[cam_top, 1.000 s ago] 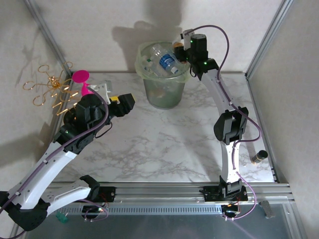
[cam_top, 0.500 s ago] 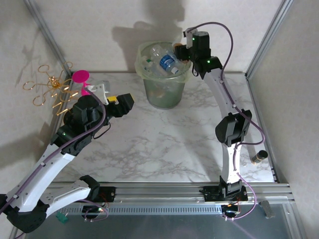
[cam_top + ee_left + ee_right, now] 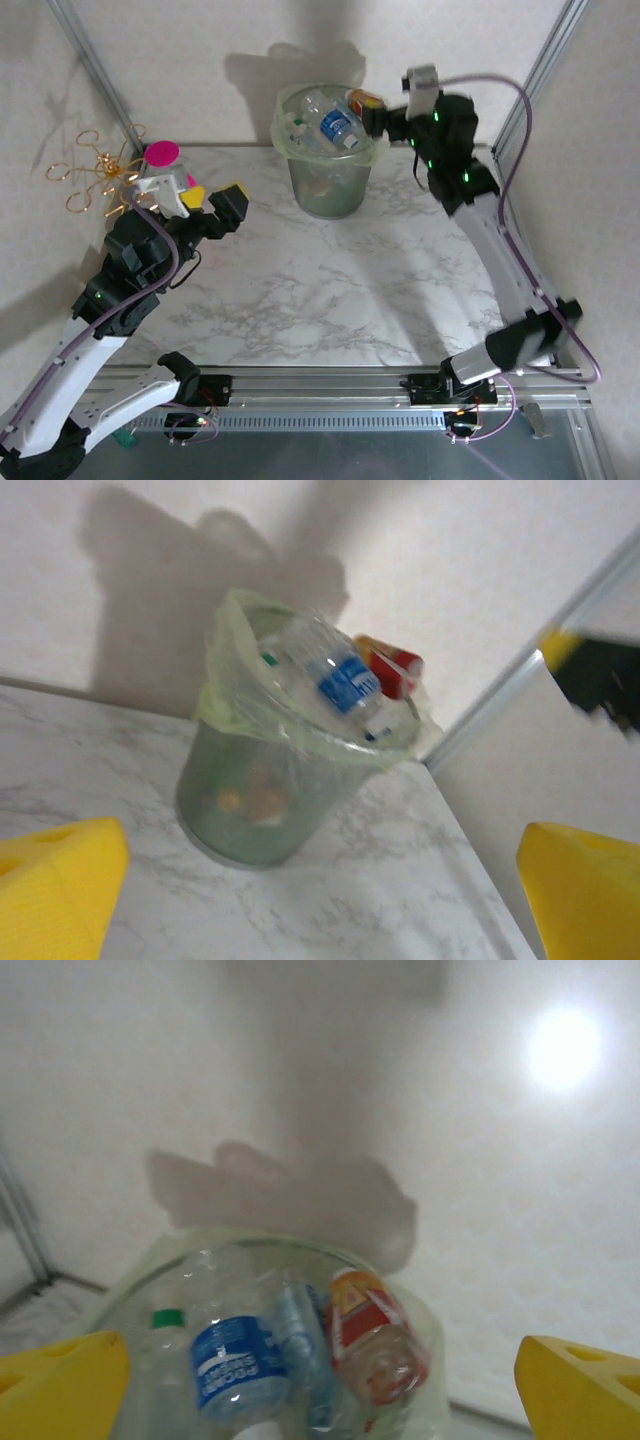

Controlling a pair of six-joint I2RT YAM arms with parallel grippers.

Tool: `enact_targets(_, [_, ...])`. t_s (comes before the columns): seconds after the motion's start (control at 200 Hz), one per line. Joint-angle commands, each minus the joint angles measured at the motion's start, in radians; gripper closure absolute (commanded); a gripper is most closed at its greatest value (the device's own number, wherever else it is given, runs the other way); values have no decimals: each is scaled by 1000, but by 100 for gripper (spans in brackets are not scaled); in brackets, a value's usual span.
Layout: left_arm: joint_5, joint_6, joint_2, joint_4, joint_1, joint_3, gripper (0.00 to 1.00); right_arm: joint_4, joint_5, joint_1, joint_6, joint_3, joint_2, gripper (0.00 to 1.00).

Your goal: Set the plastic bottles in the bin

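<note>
Yellow pads (image 3: 60,1380) of the right gripper (image 3: 369,109) stand wide apart and grasp nothing, just beside the rim of the bin (image 3: 325,190). The left gripper (image 3: 214,193) is also spread and empty, above the marble table (image 3: 330,290), well apart from the bin. The plastic bottles (image 3: 337,125) lie heaped inside the bin, with a red-labelled bottle (image 3: 372,1338) on top near the rim.

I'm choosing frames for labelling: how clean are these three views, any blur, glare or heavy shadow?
Top external: sharp and evenly lit, though the bin throws a dark shadow on the back wall. Left wrist: soft and smeared, labels on the plastic bottles unreadable. Right wrist: a bright glare spot on the wall at upper right, the plastic bottles hazy.
</note>
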State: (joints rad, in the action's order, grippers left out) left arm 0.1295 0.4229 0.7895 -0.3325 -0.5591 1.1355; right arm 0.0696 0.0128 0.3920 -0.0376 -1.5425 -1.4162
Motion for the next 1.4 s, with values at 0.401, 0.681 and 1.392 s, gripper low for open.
enact_targets(0.401, [-53,-665,-80,515,16,-431,1,-468,-336,-9,57,816,390,1])
enact_targets(0.681, [34,-374,-17,976,241,-762,0,-840,-402,-88,-5,1138,373,1])
enact_targets(1.392, [45,-313,511,1542,492,-991,1,-1390,-407,-343,148,1411,15,1])
